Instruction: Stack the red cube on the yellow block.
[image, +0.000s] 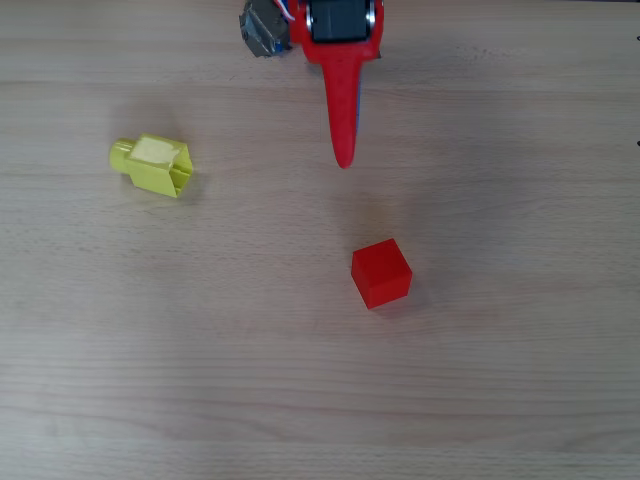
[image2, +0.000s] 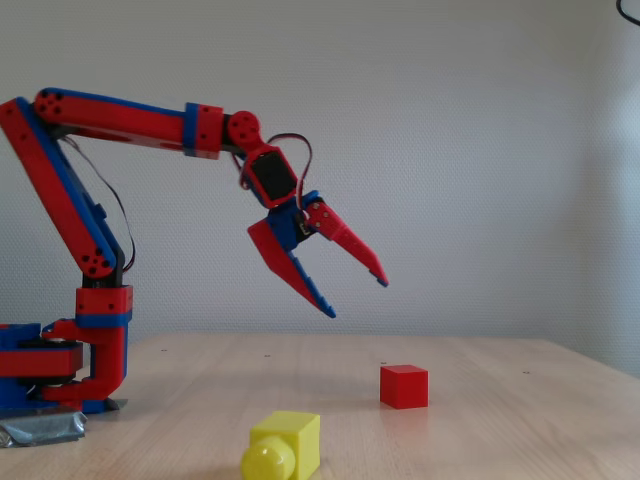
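Red cube (image: 381, 273) sits on the bare wooden table (image: 520, 400), right of centre in the overhead view, with one corner turned toward the lower edge. Going from the left in the fixed view, the red-and-blue arm (image2: 70, 215) rises from its base at the table's left end, leans back, then folds at the elbow and reaches rightward with the forearm nearly level. At the wrist it bends down, and the gripper (image2: 357, 298) points down and to the right, held well above the tabletop. Its two long pointed fingers are spread apart with nothing between them; the lower finger (image2: 293, 268) is edged in blue, the upper one (image2: 350, 243) is red.

In the overhead view, the yellow block (image: 155, 165) lies on its side far to the left, its round stub pointing left and its hollow end facing right. It is well apart from the cube, with open wood between them and all around both. The table's far-right edge shows in the fixed view, well clear of the cube.

The cube rests below the fingertips and a little further out from the base, untouched.
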